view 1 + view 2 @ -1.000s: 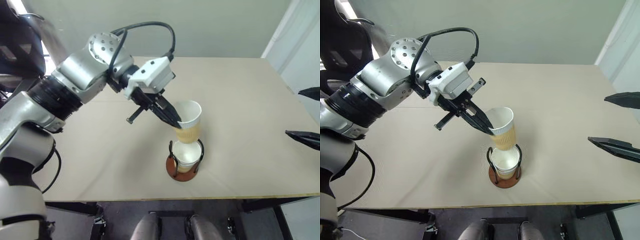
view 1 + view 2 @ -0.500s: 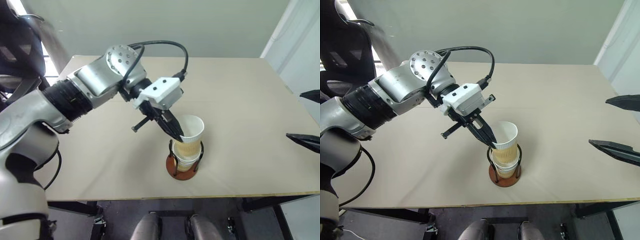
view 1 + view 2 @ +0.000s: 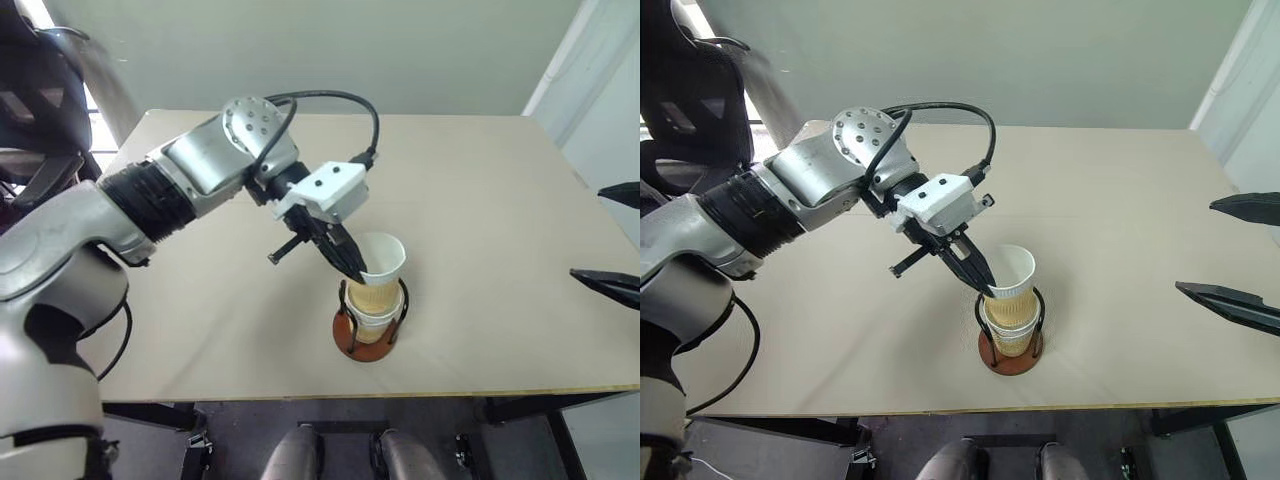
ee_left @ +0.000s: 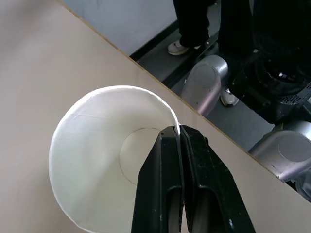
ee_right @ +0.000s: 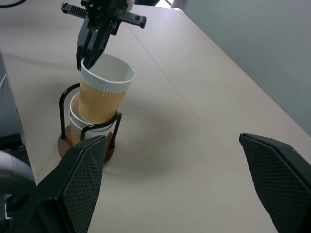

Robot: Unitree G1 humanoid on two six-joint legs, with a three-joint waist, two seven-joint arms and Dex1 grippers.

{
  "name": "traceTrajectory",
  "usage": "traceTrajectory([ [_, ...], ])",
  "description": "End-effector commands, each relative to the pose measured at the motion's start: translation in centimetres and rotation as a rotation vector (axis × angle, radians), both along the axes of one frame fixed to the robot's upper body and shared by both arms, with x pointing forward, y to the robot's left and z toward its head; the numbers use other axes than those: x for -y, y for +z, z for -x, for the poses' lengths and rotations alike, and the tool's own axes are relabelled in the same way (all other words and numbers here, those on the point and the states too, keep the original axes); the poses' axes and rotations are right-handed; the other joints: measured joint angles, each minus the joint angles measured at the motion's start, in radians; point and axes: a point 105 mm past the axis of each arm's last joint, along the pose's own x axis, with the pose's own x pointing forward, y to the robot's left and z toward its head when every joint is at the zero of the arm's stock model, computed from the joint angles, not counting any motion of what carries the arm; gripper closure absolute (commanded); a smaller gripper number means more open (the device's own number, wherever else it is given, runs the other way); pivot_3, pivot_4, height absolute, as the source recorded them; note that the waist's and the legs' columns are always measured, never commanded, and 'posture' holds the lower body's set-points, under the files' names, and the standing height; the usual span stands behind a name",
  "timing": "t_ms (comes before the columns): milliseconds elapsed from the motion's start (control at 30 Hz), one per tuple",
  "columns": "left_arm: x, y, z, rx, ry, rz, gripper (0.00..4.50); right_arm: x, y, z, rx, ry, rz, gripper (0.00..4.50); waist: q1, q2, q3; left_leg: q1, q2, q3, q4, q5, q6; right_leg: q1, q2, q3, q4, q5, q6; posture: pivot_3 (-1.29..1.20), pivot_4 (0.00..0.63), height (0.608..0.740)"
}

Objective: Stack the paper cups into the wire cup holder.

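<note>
- The left gripper (image 3: 357, 273) is pinched shut on the rim of the top paper cup (image 3: 378, 270), one finger inside the wall, one outside.
- Over the last second it has come down: the cup hung above the wire cup holder (image 3: 367, 330) and now sits partly nested in the cup already standing in it (image 5: 79, 120), just below the fingertips.
- It leans a little and stands high between the wire loops, so I judge it not yet fully seated; release looks close.
- The right gripper (image 3: 1238, 255) waits well off to the right of the holder, fingers spread wide and holding nothing.
- The beige table (image 3: 480, 180) lies bare beyond the holder; a pale wall (image 3: 330, 50) stands behind it.
</note>
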Motion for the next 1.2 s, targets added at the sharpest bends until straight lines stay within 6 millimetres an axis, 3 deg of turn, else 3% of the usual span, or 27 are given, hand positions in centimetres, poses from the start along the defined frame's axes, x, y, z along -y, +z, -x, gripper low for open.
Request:
traceTrajectory([
  [33, 0.2, 1.0, 0.1, 0.013, -0.027, 0.028, 4.04, 0.1, 0.7, 0.4, 0.047, -0.016, 0.001, 0.0, 0.0, 0.0, 0.0, 0.0, 0.0, 0.0, 0.0, 0.0, 0.0, 0.0, 0.0, 0.0, 0.0, 0.0, 0.0, 0.0, 0.15, 0.74],
  [133, 0.4, 1.2, 0.3, 0.008, -0.034, 0.041, 3.19, 0.1, 0.6, 0.4, 0.044, -0.015, -0.001, 0.0, 0.0, 0.0, 0.0, 0.0, 0.0, 0.0, 0.0, 0.0, 0.0, 0.0, 0.0, 0.0, 0.0, 0.0, 0.0, 0.0, 0.15, 0.74],
  [433, 0.7, 2.2, 0.3, -0.022, -0.014, 0.097, 0.11, -0.2, 0.5, -0.1, 0.031, 0.006, -0.007, 0.0, 0.0, 0.0, 0.0, 0.0, 0.0, 0.0, 0.0, 0.0, 0.0, 0.0, 0.0, 0.0, 0.0, 0.0, 0.0, 0.0, 0.15, 0.74],
  [533, 0.5, 3.8, -1.0, -0.022, 0.073, 0.174, 0.05, -0.3, 0.2, -1.0, 0.017, 0.036, -0.016, 0.0, 0.0, 0.0, 0.0, 0.0, 0.0, 0.0, 0.0, 0.0, 0.0, 0.0, 0.0, 0.0, 0.0, 0.0, 0.001, 0.0, 0.15, 0.74],
  [633, -1.1, 5.2, -3.2, -0.015, 0.248, 0.296, 0.05, 0.4, -0.7, -3.0, 0.002, 0.004, -0.026, 0.0, -0.003, 0.0, 0.0, 0.001, 0.0, 0.0, 0.0, 0.0, 0.0, 0.0, 0.0, 0.0, 0.0, 0.0, 0.001, 0.0, 0.15, 0.74],
  [700, -3.3, 6.3, -5.7, 0.011, 0.477, 0.427, 0.05, 1.3, -1.3, -4.7, 0.005, -0.044, -0.045, 0.0, -0.012, 0.001, 0.0, 0.001, 0.0, 0.0, 0.0, 0.001, -0.001, 0.0, 0.0, 0.0, 0.0, 0.001, 0.001, 0.0, 0.15, 0.74],
  [767, -7.2, 6.6, -7.9, 0.079, 0.693, 0.531, 0.05, 2.3, -1.9, -6.3, 0.011, -0.093, -0.061, 0.0, -0.019, 0.002, -0.001, 0.002, 0.0, 0.0, 0.0, 0.002, -0.001, 0.0, 0.0, 0.0, 0.0, 0.002, 0.002, 0.0, 0.15, 0.74],
  [800, -10.1, 6.6, -9.1, 0.109, 0.853, 0.591, 0.05, 2.8, -2.1, -7.3, 0.023, -0.113, -0.083, 0.0, -0.025, 0.003, -0.001, 0.002, 0.0, 0.0, 0.0, 0.003, -0.002, 0.0, 0.001, 0.0, 0.001, 0.002, 0.002, 0.0, 0.15, 0.74],
  [867, -14.2, 5.9, -10.1, 0.14, 1.06, 0.642, 0.05, 3.5, -2.5, -8.7, 0.043, -0.141, -0.115, 0.0, -0.031, 0.003, -0.001, 0.003, 0.001, 0.0, -0.001, 0.007, -0.005, -0.001, 0.002, 0.001, 0.001, 0.002, 0.002, 0.0, 0.15, 0.74],
  [933, -17.1, 4.5, -9.8, 0.145, 1.179, 0.638, 0.05, 4.1, -2.7, -9.7, 0.058, -0.16, -0.145, 0.0, -0.035, 0.004, -0.001, 0.004, 0.001, 0.0, -0.003, 0.01, -0.009, -0.002, 0.003, 0.001, 0.001, 0.002, 0.002, 0.0, 0.15, 0.74],
  [1000, -21.3, 2.9, -8.6, 0.122, 1.341, 0.664, 0.05, 4.9, -3.2, -10.4, 0.03, -0.165, -0.173, 0.0, -0.034, 0.004, -0.001, 0.003, 0.002, 0.001, -0.005, 0.015, -0.014, -0.002, 0.003, 0.001, 0.002, 0.002, 0.002, 0.0, 0.15, 0.74],
  [1133, -25.7, -0.2, -5.2, 0.079, 1.507, 0.603, 0.05, 5.1, -4.6, -10.5, -0.071, -0.084, -0.166, 0.0, -0.027, 0.0, -0.002, 0.002, 0.001, 0.001, -0.01, 0.016, -0.015, -0.005, 0.003, 0.001, 0.0, 0.001, 0.001, 0.0, 0.15, 0.74],
  [1200, -26.7, -1.3, -3.6, 0.044, 1.552, 0.57, 0.05, 5.2, -5.0, -10.7, -0.102, -0.046, -0.146, 0.0, -0.021, -0.001, -0.002, 0.002, 0.001, 0.001, -0.013, 0.016, -0.016, -0.005, 0.002, 0.001, 0.0, -0.001, -0.001, 0.0, 0.15, 0.74],
])
